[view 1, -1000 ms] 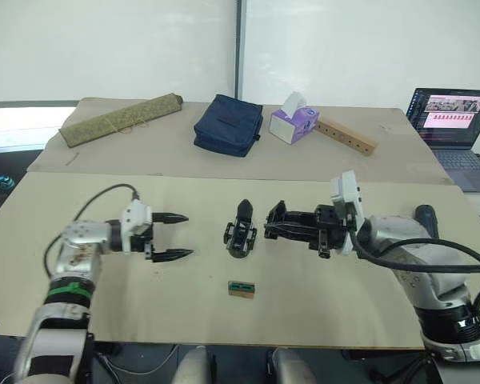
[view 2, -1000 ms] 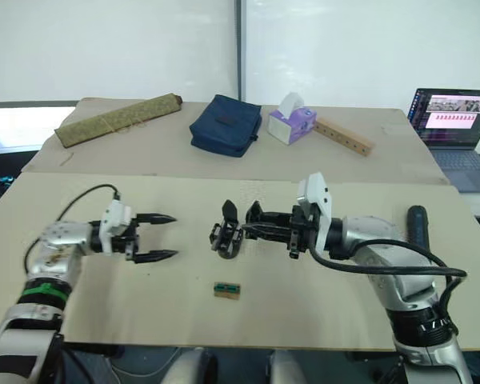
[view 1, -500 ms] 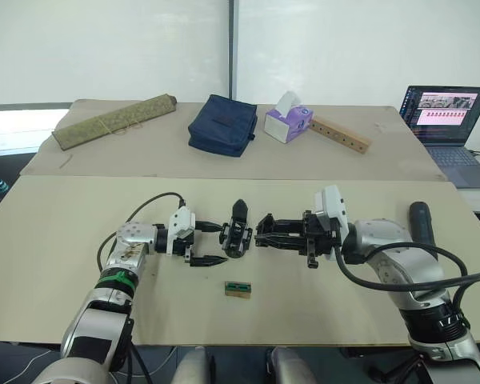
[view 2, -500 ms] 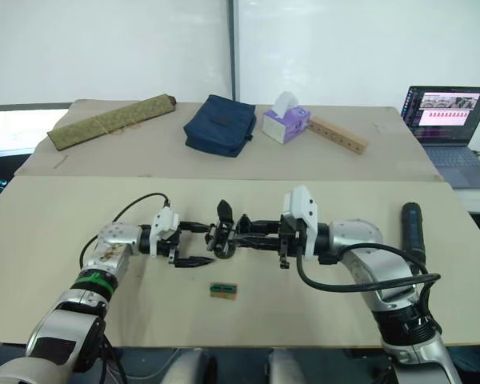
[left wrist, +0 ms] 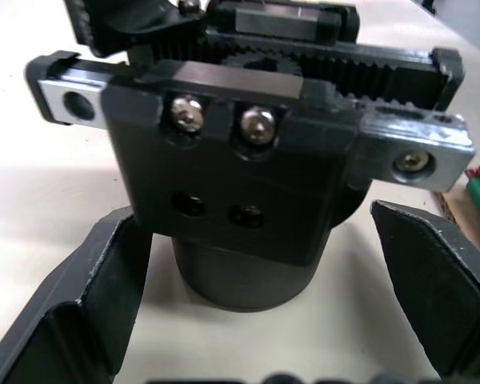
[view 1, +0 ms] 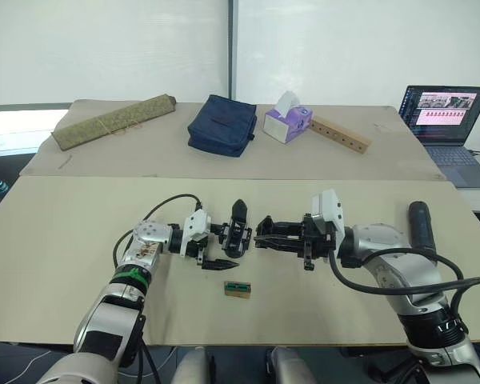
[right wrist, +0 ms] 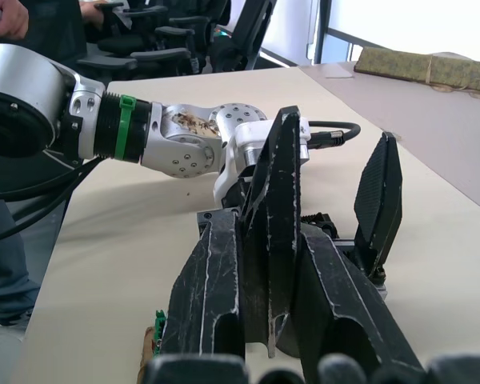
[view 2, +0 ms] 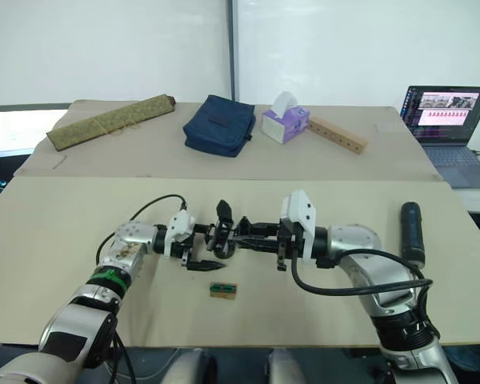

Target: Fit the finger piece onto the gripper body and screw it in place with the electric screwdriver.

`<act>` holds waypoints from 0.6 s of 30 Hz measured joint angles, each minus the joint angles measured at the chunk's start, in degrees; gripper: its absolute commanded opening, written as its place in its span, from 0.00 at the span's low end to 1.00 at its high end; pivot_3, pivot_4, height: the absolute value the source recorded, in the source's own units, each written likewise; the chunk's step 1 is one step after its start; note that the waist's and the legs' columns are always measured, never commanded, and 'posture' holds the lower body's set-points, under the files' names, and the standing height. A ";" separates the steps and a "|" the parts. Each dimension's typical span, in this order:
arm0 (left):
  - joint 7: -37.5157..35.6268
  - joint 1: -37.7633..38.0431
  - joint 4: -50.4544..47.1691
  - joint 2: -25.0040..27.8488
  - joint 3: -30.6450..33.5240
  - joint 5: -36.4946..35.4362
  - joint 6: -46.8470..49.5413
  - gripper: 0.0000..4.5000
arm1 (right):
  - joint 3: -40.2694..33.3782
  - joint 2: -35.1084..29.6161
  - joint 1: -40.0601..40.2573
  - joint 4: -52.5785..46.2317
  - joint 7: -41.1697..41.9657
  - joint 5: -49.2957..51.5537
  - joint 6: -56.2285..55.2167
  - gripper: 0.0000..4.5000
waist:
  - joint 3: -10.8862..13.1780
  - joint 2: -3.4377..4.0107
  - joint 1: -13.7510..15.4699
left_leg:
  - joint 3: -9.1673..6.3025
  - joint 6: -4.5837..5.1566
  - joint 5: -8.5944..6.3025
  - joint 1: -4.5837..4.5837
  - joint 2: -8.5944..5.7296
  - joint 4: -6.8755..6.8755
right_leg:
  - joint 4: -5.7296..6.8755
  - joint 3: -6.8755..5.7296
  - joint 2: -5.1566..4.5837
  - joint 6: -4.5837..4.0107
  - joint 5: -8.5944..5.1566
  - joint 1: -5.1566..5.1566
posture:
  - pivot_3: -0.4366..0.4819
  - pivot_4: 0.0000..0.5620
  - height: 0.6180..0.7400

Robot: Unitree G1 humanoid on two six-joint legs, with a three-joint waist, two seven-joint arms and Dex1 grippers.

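Left wrist view is showing the left gripper [left wrist: 260, 320] spreading wide around the gripper body [view 1: 238, 232] at table centre to steady it, while the right gripper [view 1: 266, 238], approaching from three o'clock, is clamping the finger piece [right wrist: 274, 240] for fitting.

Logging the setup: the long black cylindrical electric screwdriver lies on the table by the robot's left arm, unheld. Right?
Not quite. The long black cylindrical electric screwdriver does lie unheld on the tan table, but by the robot's right arm, as the left eye view shows. The right gripper holds a small black tapered finger piece instead.
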 measured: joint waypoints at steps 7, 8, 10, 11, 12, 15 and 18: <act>0.57 -0.13 0.34 -0.33 -0.05 0.66 -0.88 0.50 | 2.54 3.15 -2.55 2.45 0.79 -2.68 -3.77 0.09 | 0.00 0.00 -0.04 | 0.00 0.00 0.00 0.02 0.00 0.00 | 0.01 0.00 0.00 0.00 0.00 0.02 | 0.48 0.27 1.00; 0.64 -0.12 0.34 -0.39 -0.06 0.74 -0.88 0.50 | 3.18 3.83 -3.00 3.12 0.94 -3.43 -4.53 0.09 | 0.00 0.00 -0.08 | 0.00 0.00 0.00 0.03 -0.01 0.00 | 0.01 0.00 0.00 0.00 0.00 0.02 | 0.48 0.27 1.00; 0.77 -0.09 0.33 -0.40 -0.05 0.76 -0.88 0.50 | 4.21 5.45 -3.68 4.85 1.13 -4.24 -5.87 0.09 | -0.01 0.00 -0.11 | 0.00 0.00 0.00 0.04 -0.01 0.00 | 0.02 0.00 0.00 0.00 0.00 0.03 | 0.48 0.27 1.00; 0.87 -0.08 0.32 -0.42 -0.06 0.77 -0.88 0.50 | 4.81 6.14 -4.08 5.68 1.20 -4.69 -6.63 0.09 | -0.01 0.00 -0.11 | 0.01 0.00 0.00 0.04 -0.02 0.00 | 0.02 0.00 -0.01 0.00 0.00 0.03 | 0.48 0.27 1.00; 0.99 -0.05 0.32 -0.41 -0.06 0.79 -0.87 0.50 | 5.36 6.72 -4.42 6.54 1.38 -5.41 -7.55 0.09 | -0.01 0.00 -0.12 | 0.00 0.00 0.00 0.04 -0.01 0.01 | 0.02 -0.01 -0.01 0.00 0.00 0.03 | 0.48 0.27 1.00; 1.19 0.14 0.06 -0.39 -0.08 0.81 -0.84 0.50 | 6.19 7.97 -4.63 8.77 1.57 -6.81 -9.56 0.09 | -0.01 0.00 -0.14 | 0.00 0.00 0.00 0.05 -0.01 0.01 | 0.03 -0.01 -0.01 0.00 0.00 0.04 | 0.48 0.27 1.00; 1.52 0.85 -1.21 -0.26 0.02 0.74 -0.30 0.50 | 6.59 9.31 -4.65 10.98 1.54 -8.06 -10.60 0.09 | -0.01 0.01 -0.23 | 0.00 0.00 0.00 0.07 -0.01 0.01 | 0.08 0.00 -0.01 0.00 0.00 0.03 | 0.48 0.27 1.00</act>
